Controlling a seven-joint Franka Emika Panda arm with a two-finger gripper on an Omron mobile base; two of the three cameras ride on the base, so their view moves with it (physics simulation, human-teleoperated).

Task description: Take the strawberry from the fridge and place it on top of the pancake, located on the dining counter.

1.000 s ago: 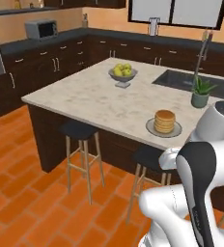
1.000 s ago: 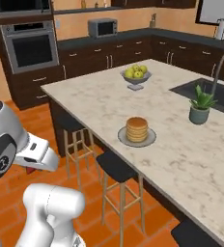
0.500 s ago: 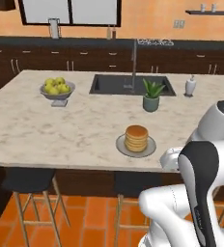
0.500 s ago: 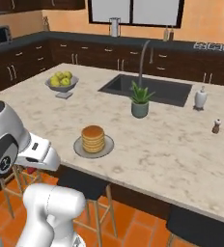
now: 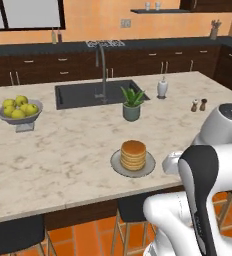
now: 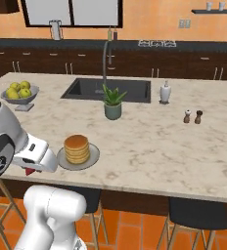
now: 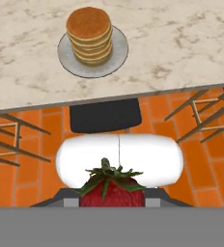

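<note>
Red strawberry (image 7: 111, 190) with green leaves sits at the bottom centre of the hand view, clamped in the hand (image 7: 111, 200), whose fingers are closed tight on it. In the right base view the hand (image 6: 31, 170) shows at lower left, a speck of red under it, off the near edge of the surface (image 6: 149, 146).

Pancake (image 6: 77, 148) stack on its grey plate (image 6: 93, 157) lies near the front edge of the beige marbled surface, left of centre in the right base view; in the hand view the pancake (image 7: 90, 34) is at top centre. Hand and pancake are apart.

Further back: dark sink (image 5: 88, 93) with tall tap (image 5: 103, 70), potted plant (image 5: 132, 105), bowl of yellow-green apples (image 5: 19, 109) at left, soap bottle (image 5: 161, 87), two shakers (image 5: 198, 105). Dark stools (image 7: 104, 116) stand over orange tiled floor (image 7: 29, 190).
</note>
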